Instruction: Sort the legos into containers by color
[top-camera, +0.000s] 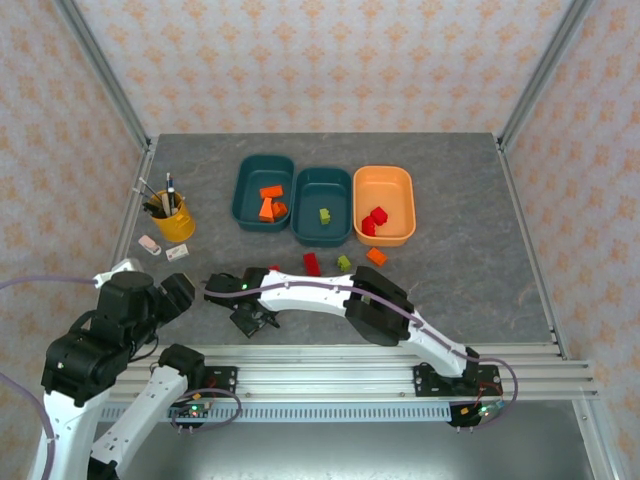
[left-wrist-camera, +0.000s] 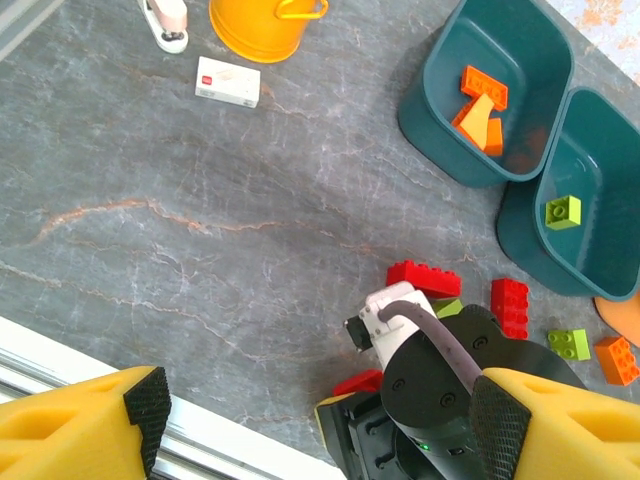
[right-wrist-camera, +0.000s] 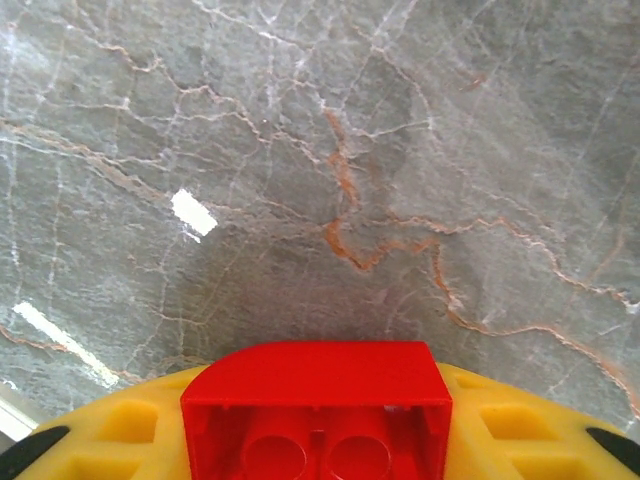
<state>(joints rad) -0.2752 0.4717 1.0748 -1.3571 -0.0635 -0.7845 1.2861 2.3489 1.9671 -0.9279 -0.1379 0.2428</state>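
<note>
Grey veined stone-look tabletop (right-wrist-camera: 300, 150) with soft sheen, glossy red plastic brick (right-wrist-camera: 316, 410), smooth teal plastic tubs (top-camera: 258, 172)

Two teal tubs (top-camera: 262, 158), one orange tub (top-camera: 384, 169), one yellow cup (top-camera: 175, 222); five red bricks (left-wrist-camera: 510, 305), four orange bricks (left-wrist-camera: 484, 86), perhaps three lime green bricks (left-wrist-camera: 563, 211), one half hidden

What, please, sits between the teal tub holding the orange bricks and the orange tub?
The second teal tub sits between them, with a single lime green brick inside it. The top external view shows this plainly.
</note>
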